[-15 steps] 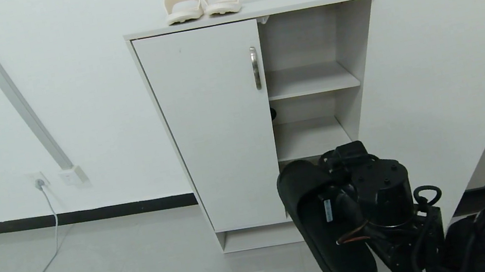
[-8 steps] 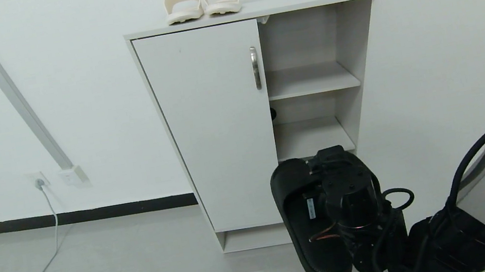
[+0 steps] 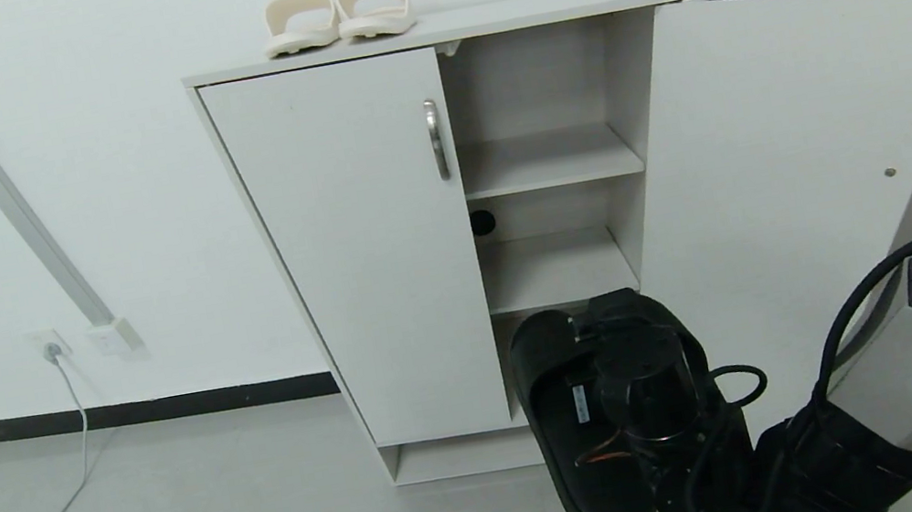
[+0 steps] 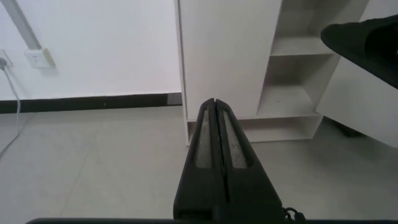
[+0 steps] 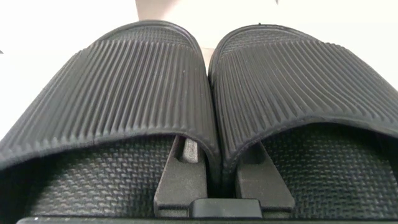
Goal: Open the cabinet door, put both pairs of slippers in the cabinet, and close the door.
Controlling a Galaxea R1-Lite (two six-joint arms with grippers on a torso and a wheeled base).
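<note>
While the right pincer [image 5: 214,157] clamps the pair of black slippers [image 3: 575,431] by their touching inner walls, one finger under each strap, the pair hangs toes-first just in front of the cabinet's [image 3: 361,244] lowest opening. The sound way on, I judge, is to keep the soles level and slide them straight inward until they rest fully on the floor of that compartment, or on the shelf [image 3: 556,272] above it, and only then let go. Room is tight sideways. The closed left door [image 3: 393,322] has its edge just beside one slipper, and the open door [image 3: 776,174] stands near the arm on the other side. The cream slippers [image 3: 337,16] sit on top of the cabinet, not yet dealt with. The left pincer [image 4: 213,107] is pressed shut on nothing, low and well apart from the cabinet.
</note>
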